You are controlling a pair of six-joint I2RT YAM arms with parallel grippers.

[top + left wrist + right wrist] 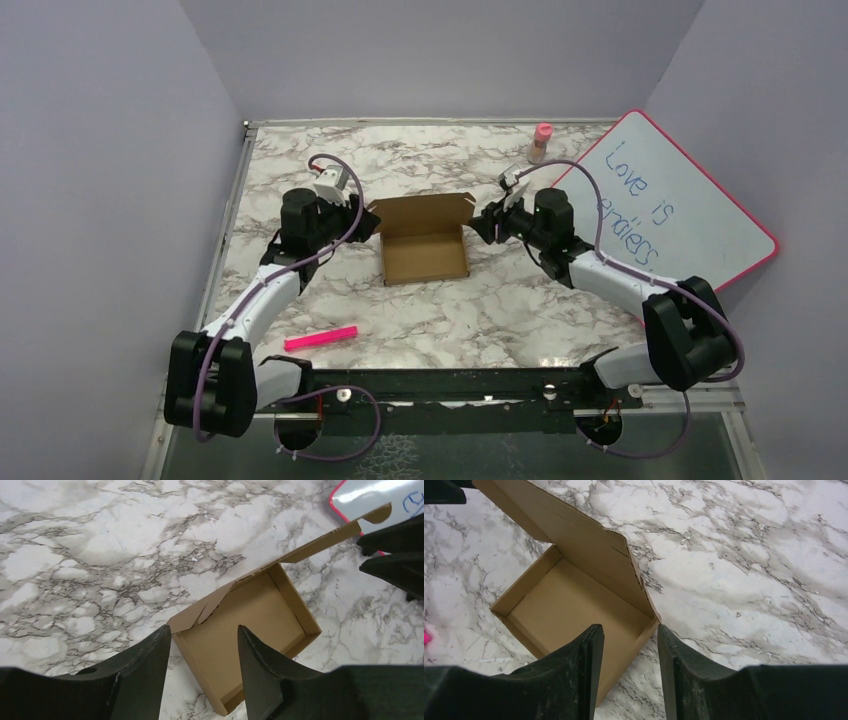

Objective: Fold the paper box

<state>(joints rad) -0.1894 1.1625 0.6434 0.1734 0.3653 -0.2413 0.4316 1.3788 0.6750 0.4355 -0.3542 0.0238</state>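
The paper box point(425, 252) is a plain brown cardboard tray with four raised walls, resting on the marble table in the middle. Its lid flap point(422, 209) stands up along the far edge. My left gripper point(366, 222) is open at the box's far left corner; in the left wrist view point(204, 632) its fingers straddle the box's point(250, 615) left wall. My right gripper point(478, 222) is open at the far right corner; in the right wrist view point(626, 630) its fingers straddle the box's point(574, 605) right wall. Neither holds anything.
A pink-framed whiteboard point(680, 210) with blue writing leans at the right. A pink-capped bottle point(541, 142) stands at the back. A pink marker point(321, 338) lies at the front left. Purple walls enclose the table.
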